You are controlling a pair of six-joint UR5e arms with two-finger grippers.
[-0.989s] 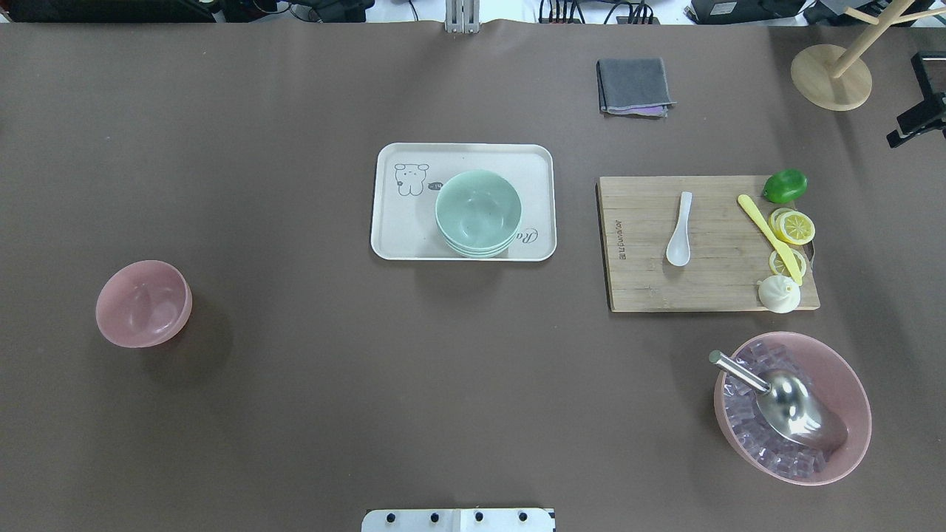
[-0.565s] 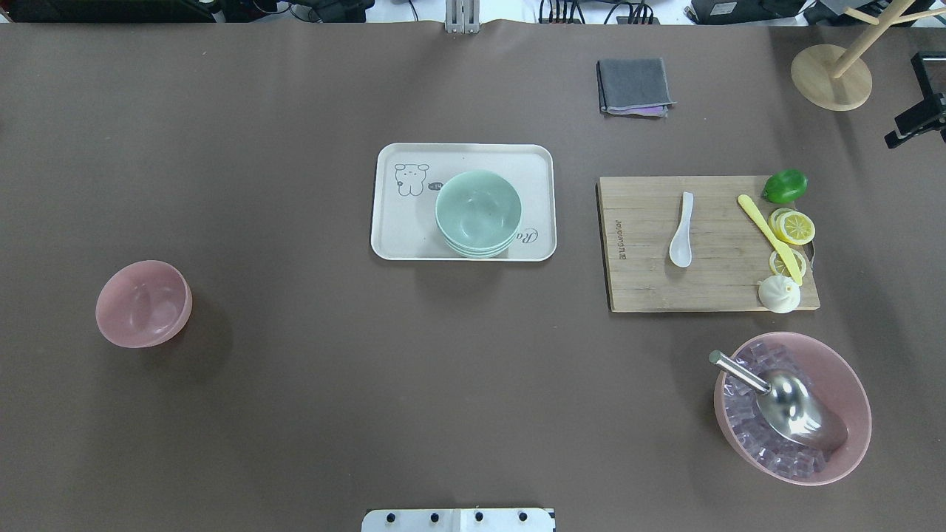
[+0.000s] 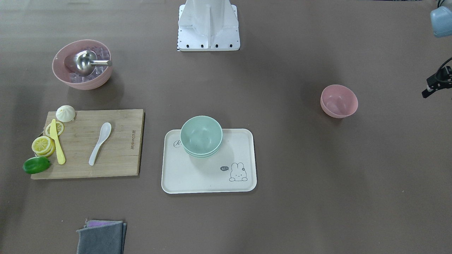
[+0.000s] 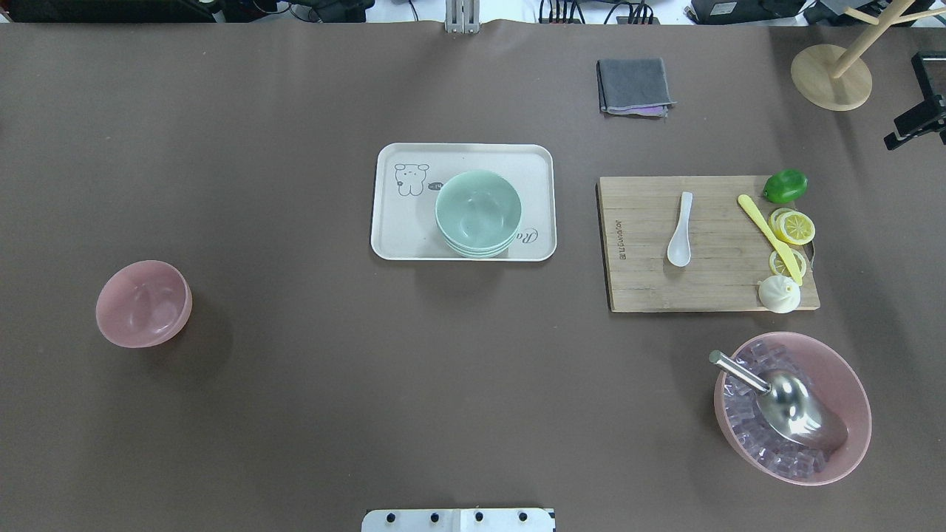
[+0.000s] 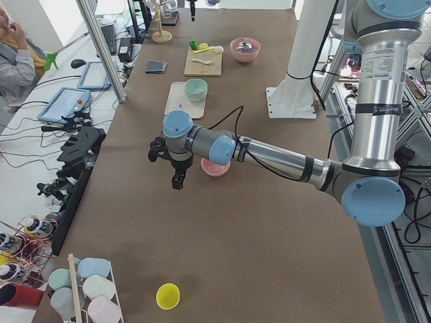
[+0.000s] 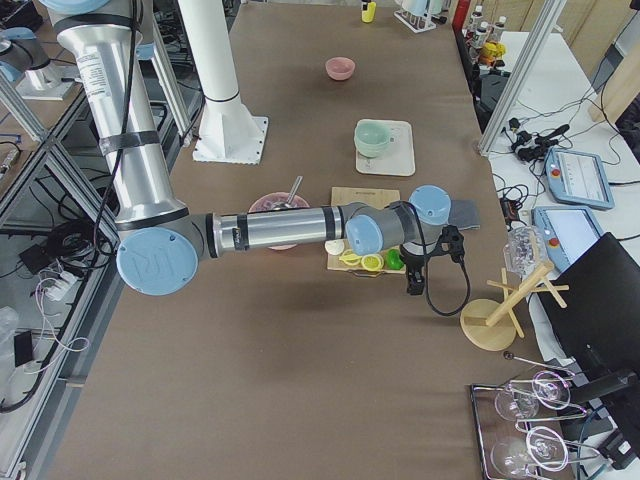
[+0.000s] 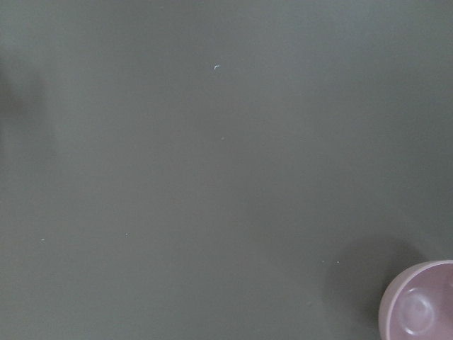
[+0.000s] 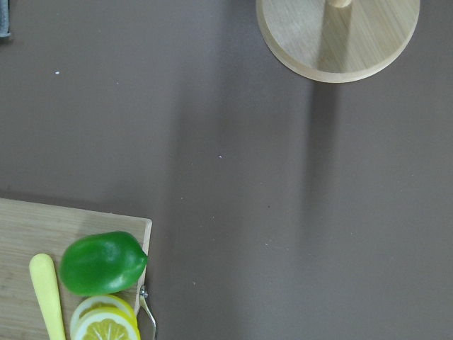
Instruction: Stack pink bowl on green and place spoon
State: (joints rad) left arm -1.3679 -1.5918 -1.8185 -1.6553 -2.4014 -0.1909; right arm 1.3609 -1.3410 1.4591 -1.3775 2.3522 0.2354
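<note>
The small pink bowl (image 4: 143, 303) stands alone on the table's left side, and its edge shows at the bottom right of the left wrist view (image 7: 421, 304). A stack of green bowls (image 4: 478, 212) sits on the white tray (image 4: 399, 222) in the middle. The white spoon (image 4: 681, 233) lies on the wooden cutting board (image 4: 643, 281). My left gripper (image 5: 176, 182) hangs over bare table beside the pink bowl. My right gripper (image 6: 413, 283) hangs beyond the board's lime corner. Neither gripper's fingers show clearly, so I cannot tell whether they are open or shut.
On the board lie a lime (image 4: 785, 185), lemon slices (image 4: 794, 227), a yellow knife (image 4: 768, 236) and a white bun (image 4: 778, 293). A large pink bowl (image 4: 839, 366) holds ice and a metal scoop (image 4: 791, 406). A grey cloth (image 4: 634, 85) and a wooden stand (image 4: 831, 77) are at the back.
The black part of my right gripper at the overhead view's right edge has not moved. The bowls and the spoon have not moved.
</note>
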